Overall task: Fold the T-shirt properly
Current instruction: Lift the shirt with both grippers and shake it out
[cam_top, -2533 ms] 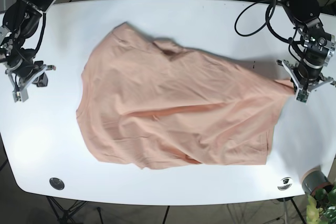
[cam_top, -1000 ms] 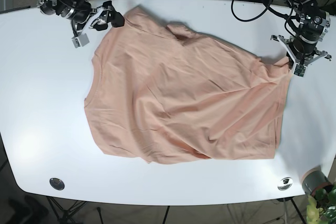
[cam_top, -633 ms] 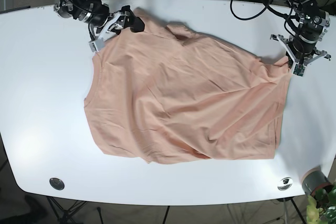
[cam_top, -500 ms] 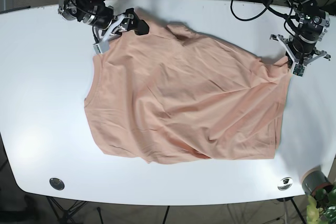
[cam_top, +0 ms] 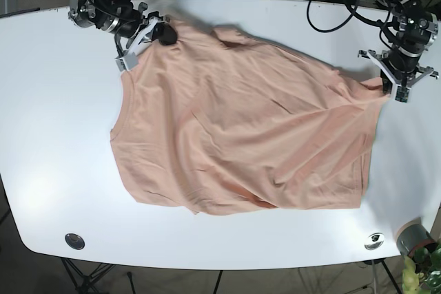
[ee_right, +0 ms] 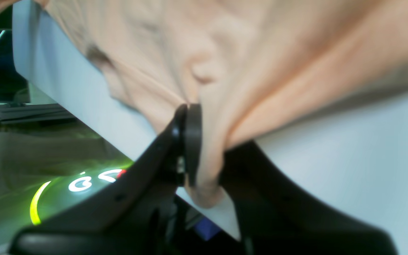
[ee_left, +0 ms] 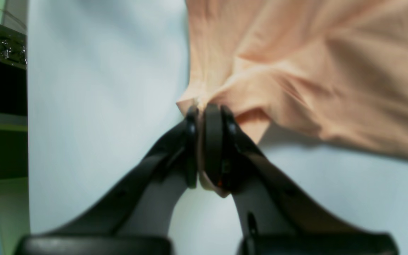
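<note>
Shirt, peach, lies spread over mid table, wrinkled, w/ diagonal creases across the body. Its bottom hem runs near the table's front-right; one top corner reaches toward the back-left, another corner stretches out to the right edge. Cloth is bunched and pulled taut at both held corners.

Left gripper, on the base view's right: jaws clamped on a shirt corner, a thin fold of fabric pinched between the black fingers, w/ a bit poking out below them. In base view that gripper sits at the table's right side, corner drawn out to it.

Right gripper, on the base view's left: jaws closed on a thin fold of shirt, cloth draped over one finger and hanging past the table edge. In base view it is at the back-left, near the collar area.

Front-right of table: small round cap; a plant just off the corner.
</note>
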{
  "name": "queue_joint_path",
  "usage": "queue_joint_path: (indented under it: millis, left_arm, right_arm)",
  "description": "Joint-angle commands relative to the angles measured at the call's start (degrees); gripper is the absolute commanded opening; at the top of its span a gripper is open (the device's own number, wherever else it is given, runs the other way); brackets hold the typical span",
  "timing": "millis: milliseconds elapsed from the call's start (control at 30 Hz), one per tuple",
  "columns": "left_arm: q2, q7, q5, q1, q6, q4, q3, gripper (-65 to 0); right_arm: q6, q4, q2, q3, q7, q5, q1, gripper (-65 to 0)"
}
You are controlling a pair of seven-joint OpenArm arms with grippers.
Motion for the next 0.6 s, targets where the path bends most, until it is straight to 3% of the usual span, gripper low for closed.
queue_joint_path:
  millis: [0, 200, 300, 567]
  left_arm:
    - [-1.2, 1.5, -3.2, -0.2, 0.4, 1.2, -2.5, -65.0]
    - [-1.3, 2.5, -8.4, 0.1, 0.4, 2.0, -7.6, -65.0]
    - [-1.3, 2.5, -9.0, 0.1, 0.4, 2.0, -8.3, -65.0]
    - [-1.0, 2.5, -7.6, -4.9, 0.4, 2.0, -1.0, -65.0]
  right_arm:
    - [0.39, 5.2, 1.0, 2.7, 0.6, 1.2, -1.4, -62.6]
    - [0.39, 10.8, 1.8, 8.0, 0.5, 1.1, -3.9, -62.8]
    - [0.48, 11.0, 3.3, 9.6, 0.5, 1.1, -3.6, -62.8]
    - [0.39, 11.1, 6.5, 9.9, 0.7, 0.7, 4.0, -62.8]
